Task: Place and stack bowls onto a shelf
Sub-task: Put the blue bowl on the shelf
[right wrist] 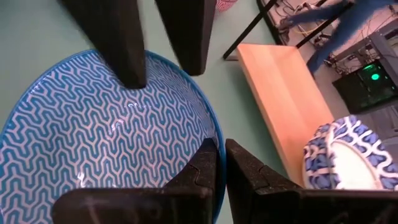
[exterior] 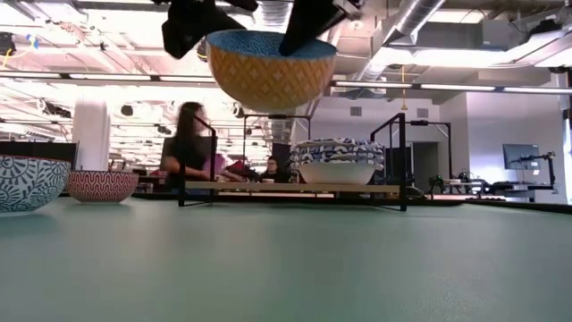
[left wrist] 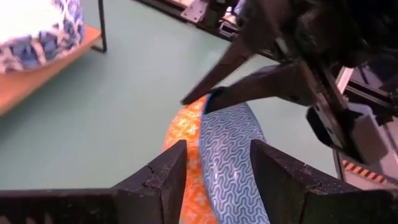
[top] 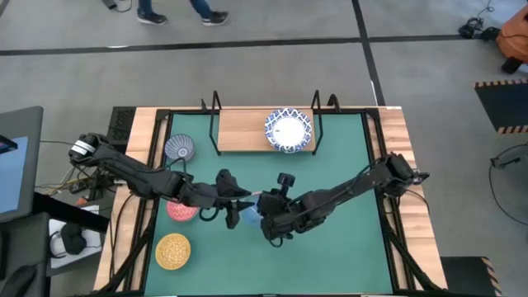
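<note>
- Low view first: the blue bowl (exterior: 271, 70), orange outside and blue zigzag inside, hangs well above the green tabletop (exterior: 286, 268), with only the right tool gripping its rim from above.
- Right wrist view shows the right tool (right wrist: 221, 163) pinched tight on the near rim of that bowl (right wrist: 93, 143), one finger inside and one outside, basically closed on the thin wall.
- Left wrist view: the left tool (left wrist: 217, 165) straddles the opposite rim of the same bowl (left wrist: 227, 162), fingers set wider, one on the orange side and one on the blue side. It's part open, loosely around the rim, not clamped.
- From the high view, the two tools meet around mid-tabletop, left tool (top: 238, 198) coming in from the left and right tool (top: 262, 208) from the right, bowl (top: 247, 216) between them.
- Just beside the left arm sits the red bowl (top: 183, 211), partly under the arm. The yellow bowl (top: 173, 251) is nearer the front edge, on its own.
- Grey-blue patterned bowl (top: 179, 148) sits further back on the left, near the shelf's left end.
- At the back, the shelf (top: 239, 132) carries the white bowls with blue lattice rims (top: 289, 130), stacked toward its right end. Low view shows that stack (exterior: 338, 161) as more than one bowl nested.
- Way behind the tabletop, a blurry person (exterior: 189, 139) is in the room.
</note>
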You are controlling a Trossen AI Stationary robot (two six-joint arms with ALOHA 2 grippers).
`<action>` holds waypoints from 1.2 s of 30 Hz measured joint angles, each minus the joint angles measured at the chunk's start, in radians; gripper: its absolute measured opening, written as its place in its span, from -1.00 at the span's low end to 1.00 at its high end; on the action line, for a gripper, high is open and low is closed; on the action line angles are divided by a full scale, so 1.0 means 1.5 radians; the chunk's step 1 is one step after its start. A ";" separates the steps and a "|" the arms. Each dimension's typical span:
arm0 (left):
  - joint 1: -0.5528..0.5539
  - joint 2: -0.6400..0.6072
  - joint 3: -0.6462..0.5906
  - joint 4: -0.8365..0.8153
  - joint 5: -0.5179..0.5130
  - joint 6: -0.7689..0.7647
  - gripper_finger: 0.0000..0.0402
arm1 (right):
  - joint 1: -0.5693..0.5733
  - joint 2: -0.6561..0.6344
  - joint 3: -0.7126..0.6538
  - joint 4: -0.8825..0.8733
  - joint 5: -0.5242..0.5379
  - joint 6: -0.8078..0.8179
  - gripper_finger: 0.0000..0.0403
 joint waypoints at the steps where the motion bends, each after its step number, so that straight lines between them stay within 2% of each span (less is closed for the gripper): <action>1: 0.000 0.000 0.005 -0.009 -0.012 0.010 -0.20 | -0.002 0.000 0.009 -0.006 -0.001 -0.006 -0.81; 4: 0.000 0.000 0.032 -0.081 -0.068 0.015 -0.20 | -0.010 -0.001 0.035 -0.010 -0.013 -0.031 -0.81; 11: 0.007 0.000 0.092 -0.223 -0.114 0.036 -0.32 | -0.037 -0.001 0.091 -0.029 -0.041 -0.070 -0.81; 16: 0.007 0.000 0.116 -0.243 -0.146 0.037 -0.59 | -0.053 -0.001 0.113 -0.029 -0.085 -0.081 -0.80; 21: 0.015 0.000 0.129 -0.246 -0.161 0.041 -0.93 | -0.058 -0.001 0.126 -0.031 -0.093 -0.087 -0.77; 28: 0.024 0.001 0.129 -0.254 -0.152 0.044 -0.97 | -0.073 -0.001 0.127 -0.046 -0.113 -0.082 -0.74; 34: 0.060 0.002 0.128 -0.266 -0.099 0.026 -1.00 | -0.109 -0.006 0.129 -0.093 -0.231 -0.027 -0.50; 36: 0.081 0.002 0.128 -0.273 -0.095 0.014 -1.00 | -0.119 -0.018 0.128 -0.122 -0.249 -0.023 -0.38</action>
